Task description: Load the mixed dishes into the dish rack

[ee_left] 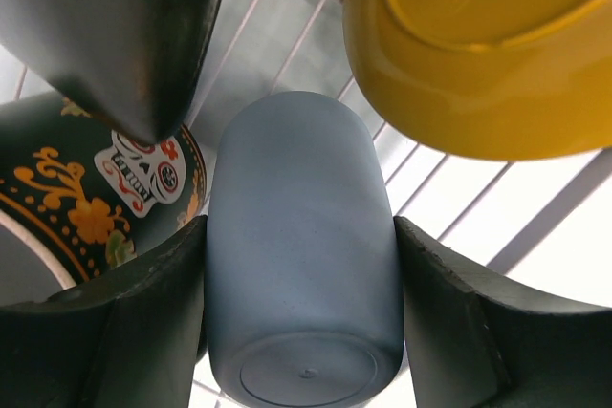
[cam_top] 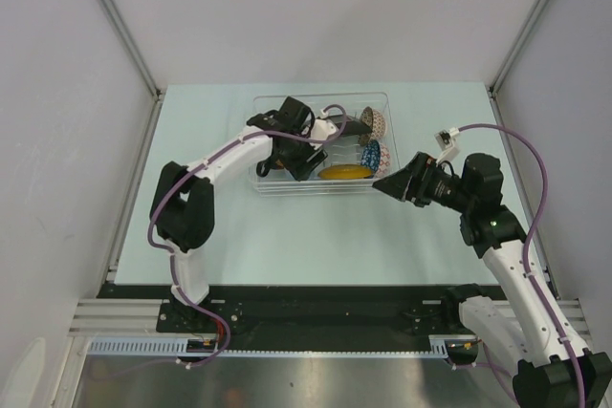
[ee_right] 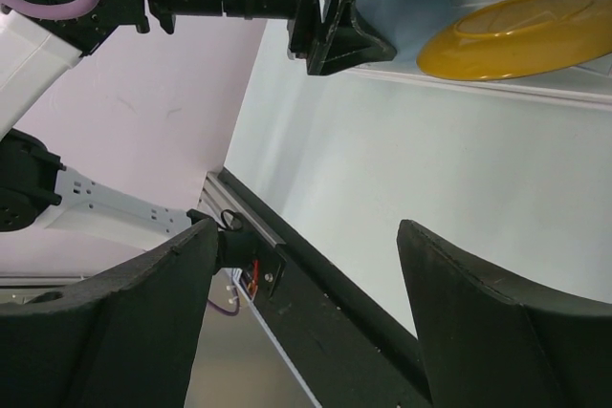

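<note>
- Gripping a small light-blue cup (ee_left: 301, 188) with the left gripper (ee_left: 299, 236). Matte, smooth, plain rounded cylinder, no handle seen. Flat round base with a faint ring facing the wrist camera.
- Sitting inside the dish rack (cam_top: 287, 189), a large clear plastic rectangular tray, above its wire grid (ee_left: 287, 35). Hidden under the arm in the top view.
- Long axis running straight out along the fingers (ee_left: 143, 332): base toward the wrist, mouth end pointing away and out of sight.
- Pressed on both sides by those dark fingers, jaws closed partway to the cup's width, contact along the lower walls.
- Flanked at left by a black round floral cup (ee_left: 86, 207) with a white skull and orange flowers. Close to the cup, cannot tell if touching.
- Flanked at upper right by a yellow round saucer (ee_left: 478, 54), glossy, tilted against a wire, apart from the cup.
- At the rack's right end in the top view: blue patterned bowl (cam_top: 373, 154) and cream-pink patterned bowl (cam_top: 376, 122), both tipped on edge.
- Hovering right gripper (cam_top: 387, 183) over the pale green table (cam_top: 239, 236), just outside the rack's near-right corner. Jaws spread wide, holding nothing, touching nothing.
</note>
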You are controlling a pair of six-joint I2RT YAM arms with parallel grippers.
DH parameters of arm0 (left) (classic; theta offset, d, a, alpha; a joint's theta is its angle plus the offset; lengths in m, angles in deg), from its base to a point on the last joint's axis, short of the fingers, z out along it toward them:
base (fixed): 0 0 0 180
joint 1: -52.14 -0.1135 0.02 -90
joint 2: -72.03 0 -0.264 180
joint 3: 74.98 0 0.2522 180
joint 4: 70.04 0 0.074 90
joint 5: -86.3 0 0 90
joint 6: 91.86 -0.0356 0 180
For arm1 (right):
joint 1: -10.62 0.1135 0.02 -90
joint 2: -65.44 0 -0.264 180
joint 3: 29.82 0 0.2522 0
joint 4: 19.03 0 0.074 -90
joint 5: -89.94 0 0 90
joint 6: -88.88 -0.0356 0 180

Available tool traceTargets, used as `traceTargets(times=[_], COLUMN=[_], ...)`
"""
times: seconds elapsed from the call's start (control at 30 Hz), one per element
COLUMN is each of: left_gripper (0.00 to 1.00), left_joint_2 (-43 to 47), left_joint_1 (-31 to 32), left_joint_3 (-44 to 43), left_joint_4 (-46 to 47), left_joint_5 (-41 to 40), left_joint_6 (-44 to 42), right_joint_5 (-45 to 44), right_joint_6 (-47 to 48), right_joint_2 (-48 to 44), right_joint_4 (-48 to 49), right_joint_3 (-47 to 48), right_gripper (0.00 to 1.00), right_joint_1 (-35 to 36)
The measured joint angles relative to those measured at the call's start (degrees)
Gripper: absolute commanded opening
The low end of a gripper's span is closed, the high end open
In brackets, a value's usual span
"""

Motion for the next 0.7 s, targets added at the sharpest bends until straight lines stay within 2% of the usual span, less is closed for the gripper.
traceTargets(times=[0.37,0.4,0.43,0.47,0.5,0.57,0.67,0.7], left_gripper=[0.01,0.07,0.29,0.40,0.56,0.66,0.68,0.73], left_joint_2=[0.0,0.0,0.0,0.0,0.0,0.0,0.0,0.0], left_joint_1=[0.2,0.2,0.2,0.2,0.2,0.2,0.2,0.2], left_joint_3=[2.7,2.8,2.9,3.0,3.0,3.1,3.1,3.2], left_joint_4=[4.9,5.1,5.3,5.5,5.6,5.7,5.8,5.9], left_joint_5=[-1.4,-1.4,-1.5,-1.5,-1.5,-1.5,-1.5,-1.5], left_joint_6=[0.0,-0.1,-0.1,0.0,-0.1,0.0,0.0,0.0], right_joint_5=[0.3,0.4,0.4,0.4,0.4,0.4,0.4,0.4], right_joint_6=[-0.3,-0.3,-0.3,-0.4,-0.5,-0.7,-0.9,-0.9], right_joint_2=[-0.6,-0.6,-0.6,-0.6,-0.6,-0.6,-0.6,-0.6], right_joint_4=[0.0,0.0,0.0,0.0,0.0,0.0,0.0,0.0], right_joint_3=[-0.5,-0.5,-0.5,-0.5,-0.5,-0.5,-0.5,-0.5], right_gripper=[0.80,0.80,0.80,0.80,0.80,0.80,0.80,0.80], right_joint_1=[0.0,0.0,0.0,0.0,0.0,0.0,0.0,0.0])
